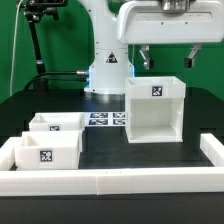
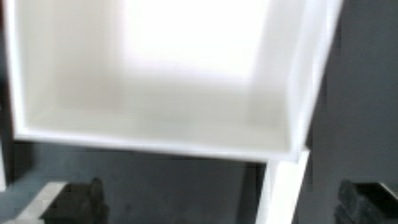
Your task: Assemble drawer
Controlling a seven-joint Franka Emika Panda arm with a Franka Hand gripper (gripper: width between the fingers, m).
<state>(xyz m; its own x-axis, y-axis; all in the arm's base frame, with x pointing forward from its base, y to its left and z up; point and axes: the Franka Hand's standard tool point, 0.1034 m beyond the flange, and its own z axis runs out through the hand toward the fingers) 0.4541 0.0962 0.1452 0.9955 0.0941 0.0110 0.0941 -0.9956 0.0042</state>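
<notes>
— How much of the assembly is seen to be done?

— None of it yet, it is judged. The casing [image 1: 155, 110] is stood upright on the table [image 1: 110, 150], toward the exterior view's right, and its hollow is seen to be empty.

— And the other parts?

— They are laid well apart from it, at the exterior view's left, inside the rim wall [image 1: 120, 181]. The nearer tray [image 1: 47, 152] and the farther tray [image 1: 57, 124] are set just beside each other. Neither is slid in.

— Is anything held?

— Nothing. The gripper [image 1: 167, 62] is hung just above the casing. Its jaws are spread wide, and nothing is gripped between them.

— So what is left?

— Each tray is yet to be picked up and pushed into the casing. The whole job is judged to lie ahead.
</notes>
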